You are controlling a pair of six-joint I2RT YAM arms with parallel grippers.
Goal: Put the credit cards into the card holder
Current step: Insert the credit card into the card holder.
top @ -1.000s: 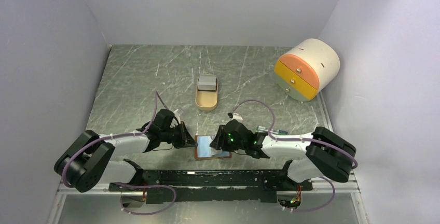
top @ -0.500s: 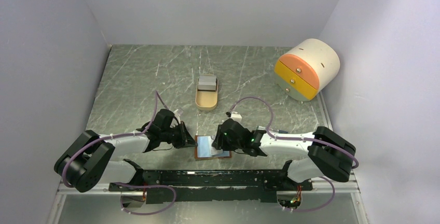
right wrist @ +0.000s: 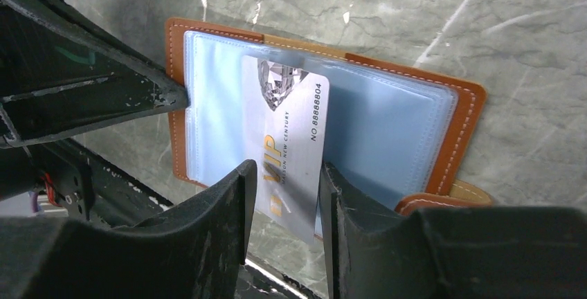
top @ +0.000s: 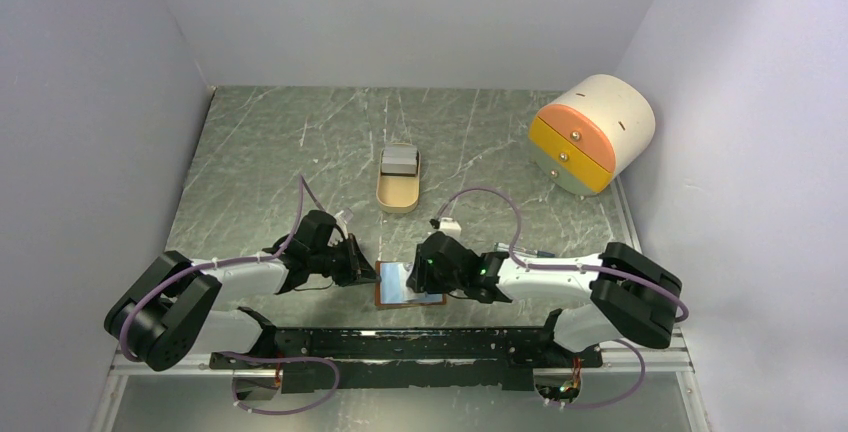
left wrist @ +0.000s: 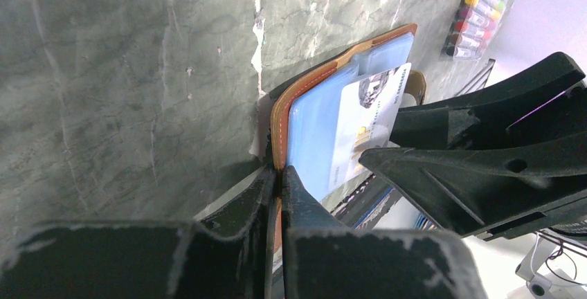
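Observation:
The brown leather card holder [top: 408, 286] lies open near the table's front edge, its clear blue sleeves facing up [right wrist: 387, 126]. My left gripper [left wrist: 279, 178] is shut on the holder's left leather edge [left wrist: 297, 95] and pins it. My right gripper [right wrist: 287, 171] is part open across the long edges of a grey-white VIP credit card [right wrist: 291, 126]. The card's far end sits under a sleeve lip, and its near end sticks out past the holder. The card also shows in the left wrist view [left wrist: 370, 115]. From above, both grippers, left [top: 368, 274] and right [top: 420, 274], flank the holder.
A tan oval tray [top: 398, 197] holding a grey stack [top: 399, 160] stands mid-table. A cream round drawer unit with orange and yellow fronts [top: 590, 132] is at the back right. A pack of coloured pens [left wrist: 481, 8] lies to the right. A black rail [top: 420, 342] runs along the front.
My right gripper has moved a little left with the card, further over the holder. The left gripper and the holder have stayed put.

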